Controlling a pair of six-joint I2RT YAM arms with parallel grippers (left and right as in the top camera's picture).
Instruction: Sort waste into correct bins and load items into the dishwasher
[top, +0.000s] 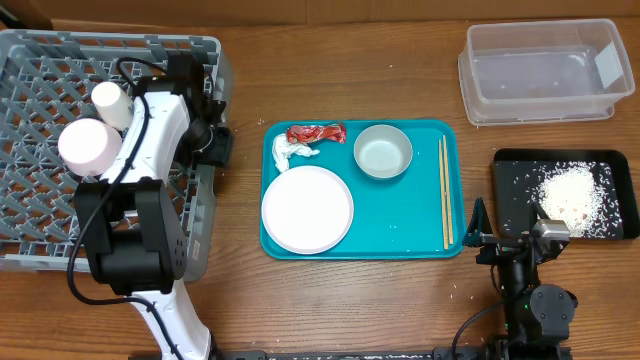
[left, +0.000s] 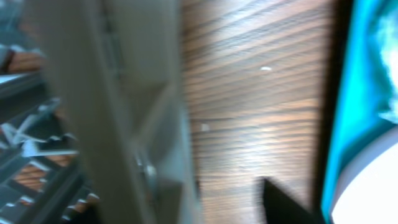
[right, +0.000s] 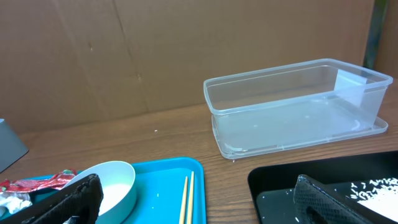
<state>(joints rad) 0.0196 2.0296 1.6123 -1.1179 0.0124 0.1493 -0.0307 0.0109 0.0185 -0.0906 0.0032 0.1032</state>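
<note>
Waste: the tissue wad (top: 292, 152) and red wrapper (top: 315, 132) lie touching in the far left corner of the teal tray (top: 400, 215), not yet binned.
Items: the white plate (top: 307, 209) and grey-green bowl (top: 383, 151) sit on the tray. A white cup (top: 110, 103) and a pinkish round dish (top: 88, 145) are already in the dish rack (top: 40, 200).
Bin: the clear tub (top: 540, 112) stands well apart, at the far right.
Left gripper (top: 215, 142): it hangs over the gap between rack and tray. Its wrist view is blurred, but its jaws stand about half open.
Right gripper (right: 198, 186): its fingers are spread wide and hold nothing, near the tray's right edge.
Step, as we judge it: the left arm fetches the plate next.
Doing it well: we would take the plate by its left rim, lift it clear of the tissue, and tilt it between the rack's ribs away from the cup.
Risk: a flat plate slips from a shallow pinch.
Writing: we can read none; the wrapper's print is too small.
</note>
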